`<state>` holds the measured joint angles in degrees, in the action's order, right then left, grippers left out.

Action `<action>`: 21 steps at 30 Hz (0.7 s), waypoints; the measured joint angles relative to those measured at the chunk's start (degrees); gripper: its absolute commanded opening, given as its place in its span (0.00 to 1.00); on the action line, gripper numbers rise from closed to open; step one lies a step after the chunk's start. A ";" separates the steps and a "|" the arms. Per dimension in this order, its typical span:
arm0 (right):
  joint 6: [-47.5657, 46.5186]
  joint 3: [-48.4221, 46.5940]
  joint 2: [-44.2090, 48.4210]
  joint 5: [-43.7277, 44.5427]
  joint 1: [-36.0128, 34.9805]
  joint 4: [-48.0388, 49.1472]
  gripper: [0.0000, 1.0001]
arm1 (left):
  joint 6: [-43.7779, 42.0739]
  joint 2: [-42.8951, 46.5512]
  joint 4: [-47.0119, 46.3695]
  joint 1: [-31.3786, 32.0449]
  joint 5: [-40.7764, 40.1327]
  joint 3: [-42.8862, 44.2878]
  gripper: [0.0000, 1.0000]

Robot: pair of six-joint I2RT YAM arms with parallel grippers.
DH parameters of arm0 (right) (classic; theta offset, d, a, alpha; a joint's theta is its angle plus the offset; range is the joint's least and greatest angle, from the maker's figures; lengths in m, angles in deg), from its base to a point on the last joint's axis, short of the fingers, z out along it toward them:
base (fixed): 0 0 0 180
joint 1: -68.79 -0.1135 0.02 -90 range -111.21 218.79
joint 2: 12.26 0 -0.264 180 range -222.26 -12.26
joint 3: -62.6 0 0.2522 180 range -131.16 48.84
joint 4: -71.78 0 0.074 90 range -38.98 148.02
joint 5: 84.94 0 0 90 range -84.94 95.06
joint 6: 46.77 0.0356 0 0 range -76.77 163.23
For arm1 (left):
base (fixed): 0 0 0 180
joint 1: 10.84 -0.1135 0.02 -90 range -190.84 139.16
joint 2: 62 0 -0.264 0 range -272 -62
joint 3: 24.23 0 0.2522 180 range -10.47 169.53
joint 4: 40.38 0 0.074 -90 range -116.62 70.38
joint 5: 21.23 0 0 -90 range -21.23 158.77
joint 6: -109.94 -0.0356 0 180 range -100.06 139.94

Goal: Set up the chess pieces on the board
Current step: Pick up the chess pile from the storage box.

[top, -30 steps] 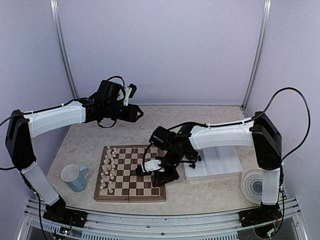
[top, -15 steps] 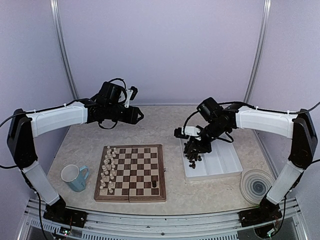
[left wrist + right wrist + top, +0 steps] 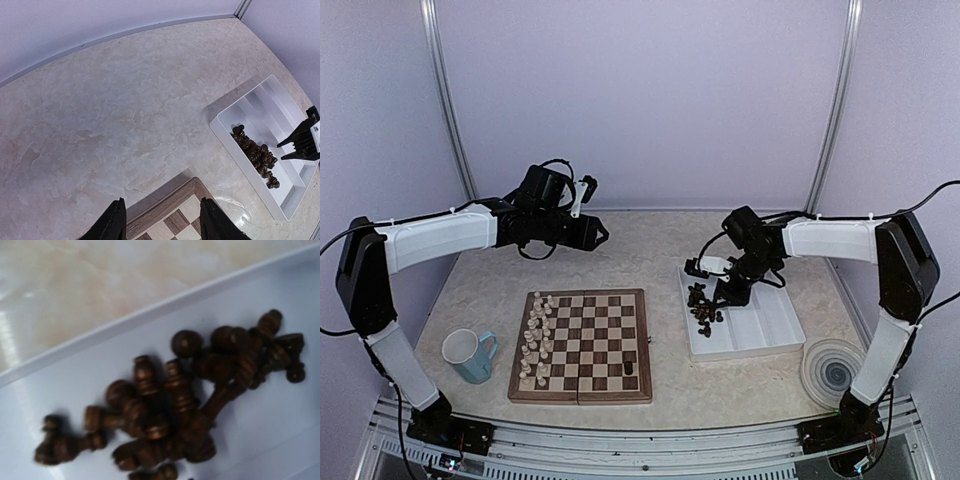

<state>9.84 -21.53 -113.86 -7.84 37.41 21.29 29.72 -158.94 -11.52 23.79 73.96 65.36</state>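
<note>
While the right gripper (image 3: 723, 293) hangs just above the dark pieces (image 3: 702, 309) heaped in the left lane of the tray (image 3: 760, 346), the step in hand reads as fetching the next piece.

- Right fingers (image 3: 299, 141): apart in the left wrist view, nothing seen between them. The right wrist view shows only the heap, with pieces lying across one another.
- Left gripper (image 3: 597, 232): hovers over the table behind the board (image 3: 590, 331), fingers (image 3: 114, 224) apart, empty.
- Board: white pieces (image 3: 535, 340) fill the left files. One dark piece (image 3: 629, 367) stands by the near right corner. Other right-hand squares are bare.

Judgement: dark side barely begun; nearly all of it sits in the tray.

Next move calls for singling out one piece at the heap's edge, lowering, and closing on it alone. Crossed neighbours could lift with it. Then carry it to the right files and set it upright.
</note>
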 measured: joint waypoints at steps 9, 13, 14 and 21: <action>1.38 -5.38 -6.82 1.38 0.00 0.66 0.30 | -0.17 -0.02 0.20 0.79 -0.02 0.11 0.51; 1.95 -7.02 -9.51 1.36 0.00 0.63 0.29 | -0.24 -0.02 0.44 0.87 -0.02 0.17 0.51; 2.05 -7.15 -10.03 1.29 0.00 0.63 0.29 | -0.24 -0.02 0.44 0.87 -0.02 0.20 0.51; 2.89 -8.09 -12.20 0.26 0.24 0.52 0.17 | -0.48 -0.02 0.68 1.14 -0.02 0.26 0.51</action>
<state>12.72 -29.61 -126.06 -7.58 37.65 21.81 29.24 -158.96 -10.85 24.93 73.94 65.62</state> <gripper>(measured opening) 0.242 0.510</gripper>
